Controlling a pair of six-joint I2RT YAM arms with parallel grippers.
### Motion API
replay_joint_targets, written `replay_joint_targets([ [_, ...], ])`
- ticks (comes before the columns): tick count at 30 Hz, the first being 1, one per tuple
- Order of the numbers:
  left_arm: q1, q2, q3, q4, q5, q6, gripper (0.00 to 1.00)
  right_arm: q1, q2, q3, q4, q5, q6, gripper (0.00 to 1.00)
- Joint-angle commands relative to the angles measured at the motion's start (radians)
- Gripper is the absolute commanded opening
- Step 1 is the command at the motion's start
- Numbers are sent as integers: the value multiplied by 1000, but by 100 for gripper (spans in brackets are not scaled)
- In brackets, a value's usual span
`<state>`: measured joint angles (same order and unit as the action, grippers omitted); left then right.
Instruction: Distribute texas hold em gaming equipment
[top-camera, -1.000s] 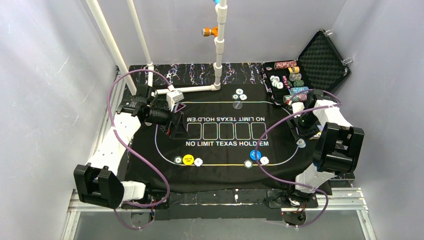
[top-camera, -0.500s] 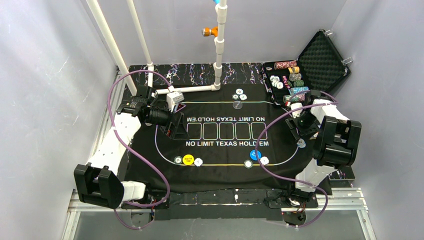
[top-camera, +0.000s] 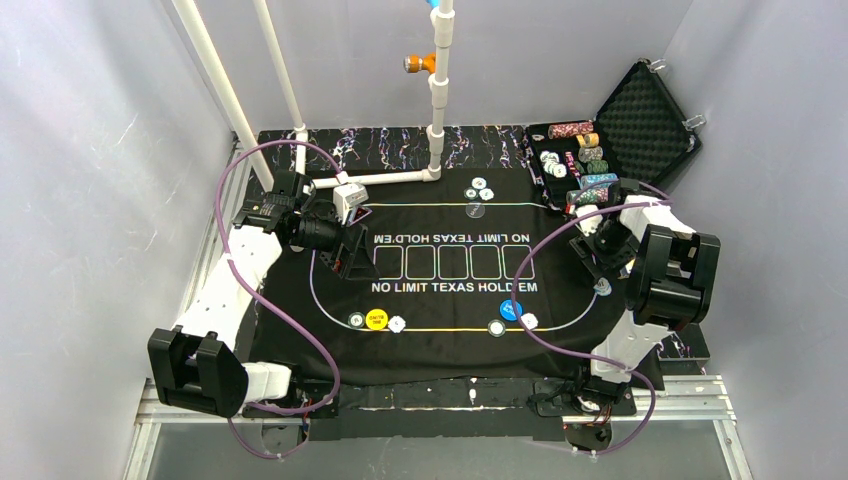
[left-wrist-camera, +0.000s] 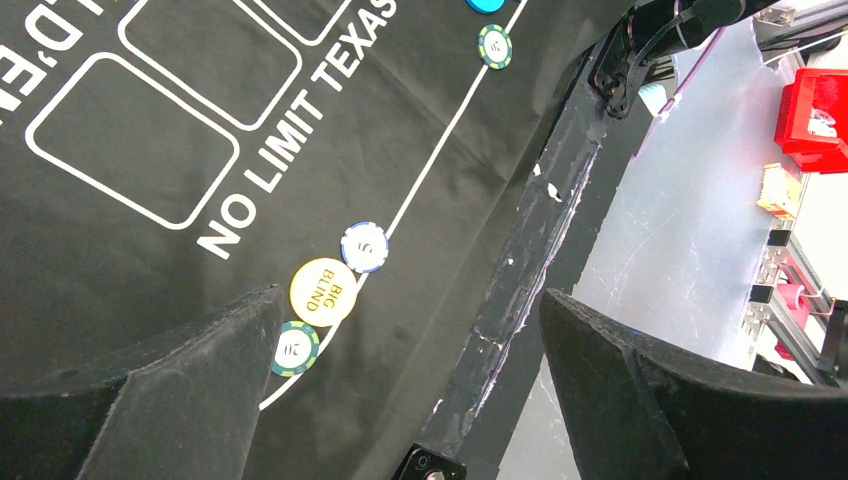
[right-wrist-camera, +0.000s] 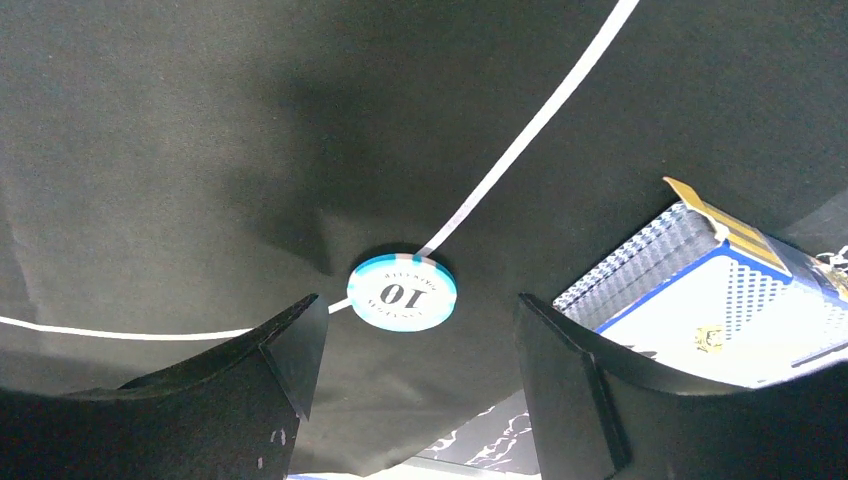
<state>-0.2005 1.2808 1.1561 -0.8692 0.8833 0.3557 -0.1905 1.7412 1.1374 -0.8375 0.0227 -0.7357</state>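
Now the right gripper (right-wrist-camera: 418, 310) has drawn back a little toward the case (top-camera: 640, 120), leaving a 10 chip (right-wrist-camera: 402, 291) on the white line at the right end of the mat (right-wrist-camera: 200, 150); that seat looks served. Its fingers hang spread wide above the chip, holding and touching nothing. The left gripper (left-wrist-camera: 410, 298), equally wide and empty, hovers near the yellow disc (left-wrist-camera: 322, 291).

Left wrist: blue button disc (left-wrist-camera: 487, 4) cut off by top edge; green chip (left-wrist-camera: 299, 348) part-hidden behind left gripper (left-wrist-camera: 407, 297), lower left. Right wrist: card deck (right-wrist-camera: 700, 290) cropped at right edge.
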Motion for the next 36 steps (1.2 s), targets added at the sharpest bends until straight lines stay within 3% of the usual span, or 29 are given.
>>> replay_joint_targets([
  [1, -4, -28, 0, -23, 31, 12, 99, -7, 4, 15, -2, -15, -30, 77],
  [21, -4, -25, 2, -23, 32, 10, 99, -5, 26, -51, 58, -39, -27, 71],
  [26, -4, -26, 1, -23, 31, 10, 99, -5, 25, -56, 56, -41, -31, 60],
  [36, -4, -28, -1, -23, 31, 12, 99, -5, -9, -15, 11, -57, -34, 49],
])
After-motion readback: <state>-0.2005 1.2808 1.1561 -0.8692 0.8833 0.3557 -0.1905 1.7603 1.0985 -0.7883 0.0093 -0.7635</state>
